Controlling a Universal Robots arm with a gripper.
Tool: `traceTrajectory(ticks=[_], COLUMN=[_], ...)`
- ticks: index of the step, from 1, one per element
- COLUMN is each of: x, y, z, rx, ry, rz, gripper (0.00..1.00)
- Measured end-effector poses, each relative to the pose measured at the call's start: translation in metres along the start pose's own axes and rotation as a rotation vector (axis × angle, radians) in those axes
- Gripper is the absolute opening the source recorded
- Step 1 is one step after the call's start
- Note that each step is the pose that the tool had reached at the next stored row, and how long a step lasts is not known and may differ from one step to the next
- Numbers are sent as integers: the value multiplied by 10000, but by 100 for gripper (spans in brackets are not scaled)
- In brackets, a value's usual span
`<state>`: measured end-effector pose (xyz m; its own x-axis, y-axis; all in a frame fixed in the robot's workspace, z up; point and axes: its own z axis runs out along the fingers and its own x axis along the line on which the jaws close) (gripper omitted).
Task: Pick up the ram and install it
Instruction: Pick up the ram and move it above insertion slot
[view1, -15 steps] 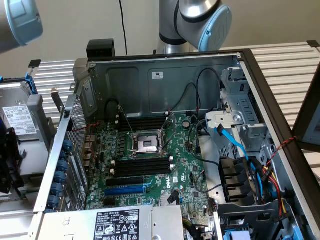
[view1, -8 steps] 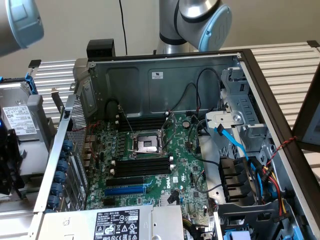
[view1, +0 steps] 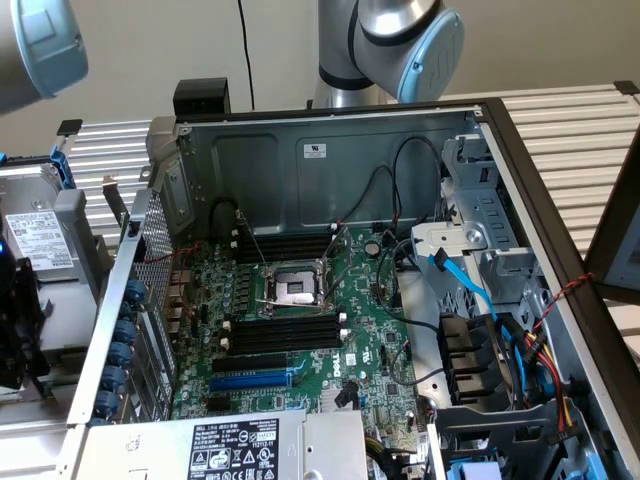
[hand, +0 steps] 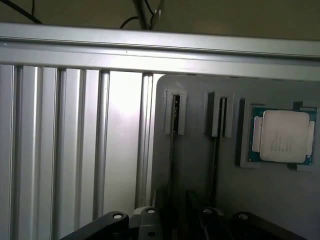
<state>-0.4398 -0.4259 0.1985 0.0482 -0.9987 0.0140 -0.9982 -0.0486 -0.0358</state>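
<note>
Two ram sticks stand on edge in a grey holder tray (hand: 200, 170). One ram stick (hand: 175, 115) is nearer the slotted table, and the other (hand: 220, 116) stands beside it. My gripper (hand: 180, 222) hovers above the near ends of these sticks, open and holding nothing, with its dark linkages spread wide. In the exterior view the open computer case shows the motherboard with empty black memory slots (view1: 285, 330) and white end clips below the processor socket (view1: 295, 290). More slots (view1: 285, 245) lie above the socket.
A processor chip (hand: 282, 136) sits in the same tray past the sticks. Ribbed aluminium table (hand: 60, 150) lies beside the tray. Cables (view1: 480, 300), a drive cage (view1: 490, 210), a blue expansion slot (view1: 250, 380) and the power supply (view1: 230, 445) crowd the case. The arm's joints (view1: 400, 40) stand behind it.
</note>
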Motion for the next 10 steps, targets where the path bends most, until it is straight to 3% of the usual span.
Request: traceTrajectory(ticks=[3, 4, 10], x=[0, 0, 5], y=[0, 0, 0], z=[0, 0, 7], rx=[0, 0, 1], ry=[0, 0, 1], rz=[0, 0, 34], gripper=[30, 23, 23])
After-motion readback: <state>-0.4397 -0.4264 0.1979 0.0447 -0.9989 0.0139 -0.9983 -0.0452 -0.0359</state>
